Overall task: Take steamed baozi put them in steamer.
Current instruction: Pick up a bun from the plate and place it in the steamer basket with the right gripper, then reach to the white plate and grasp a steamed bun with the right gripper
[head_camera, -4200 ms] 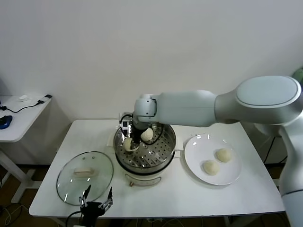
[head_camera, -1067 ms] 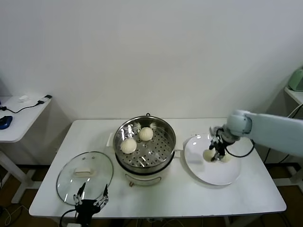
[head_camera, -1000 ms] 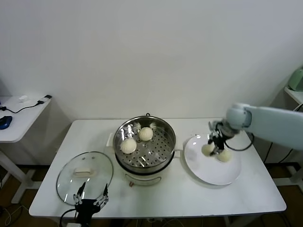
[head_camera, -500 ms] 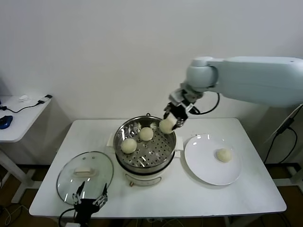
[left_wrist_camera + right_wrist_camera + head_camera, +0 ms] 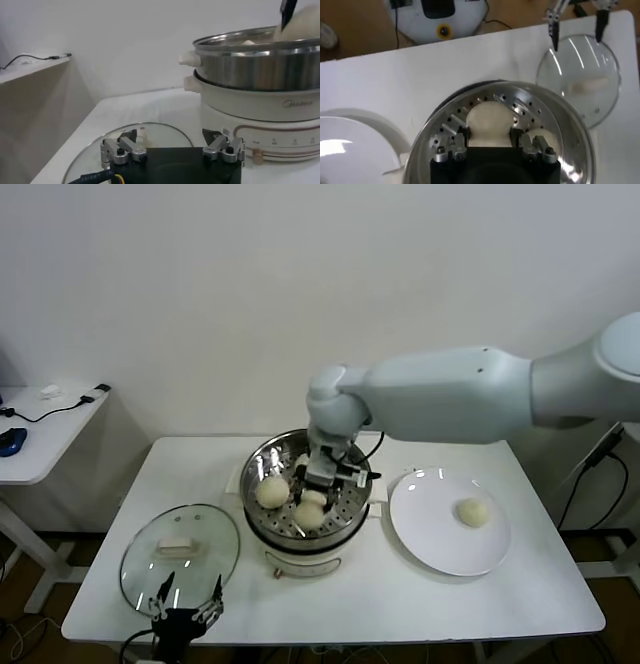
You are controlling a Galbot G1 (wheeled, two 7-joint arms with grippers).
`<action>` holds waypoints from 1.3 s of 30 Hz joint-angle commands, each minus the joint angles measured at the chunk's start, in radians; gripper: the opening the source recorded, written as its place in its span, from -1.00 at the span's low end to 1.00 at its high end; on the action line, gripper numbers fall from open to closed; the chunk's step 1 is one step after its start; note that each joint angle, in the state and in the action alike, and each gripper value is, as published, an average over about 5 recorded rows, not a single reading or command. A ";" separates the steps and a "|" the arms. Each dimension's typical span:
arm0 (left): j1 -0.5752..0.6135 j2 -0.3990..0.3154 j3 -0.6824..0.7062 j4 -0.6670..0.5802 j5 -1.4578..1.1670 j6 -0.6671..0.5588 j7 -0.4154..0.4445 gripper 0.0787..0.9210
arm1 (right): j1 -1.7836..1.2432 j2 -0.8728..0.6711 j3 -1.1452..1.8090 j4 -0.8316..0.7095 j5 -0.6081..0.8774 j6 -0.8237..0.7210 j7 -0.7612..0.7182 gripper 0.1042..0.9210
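Note:
The shiny steamer (image 5: 345,509) stands mid-table on its white base. My right gripper (image 5: 318,486) reaches into it and is shut on a baozi (image 5: 310,513), held low over the perforated tray at the front. In the right wrist view that baozi (image 5: 490,124) sits between both fingers. A second baozi (image 5: 271,491) lies at the tray's left, and a third (image 5: 301,462) shows partly behind the gripper. One baozi (image 5: 472,511) lies on the white plate (image 5: 440,546). My left gripper (image 5: 185,616) is open and empty at the table's front left edge.
A round glass lid (image 5: 180,546) lies flat at the steamer's left, just beyond my left gripper; it also shows in the left wrist view (image 5: 135,137). The steamer (image 5: 260,65) rises beside it. A side table with cables (image 5: 40,419) stands at far left.
My right gripper has carried the baozi from above the steamer's far right rim down into the steamer's front part. The left gripper has hardly moved.

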 commanded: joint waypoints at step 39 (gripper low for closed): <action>-0.010 0.009 0.001 -0.016 -0.017 0.006 0.003 0.77 | -0.001 -0.708 -0.129 -0.237 0.286 -0.412 -0.131 0.76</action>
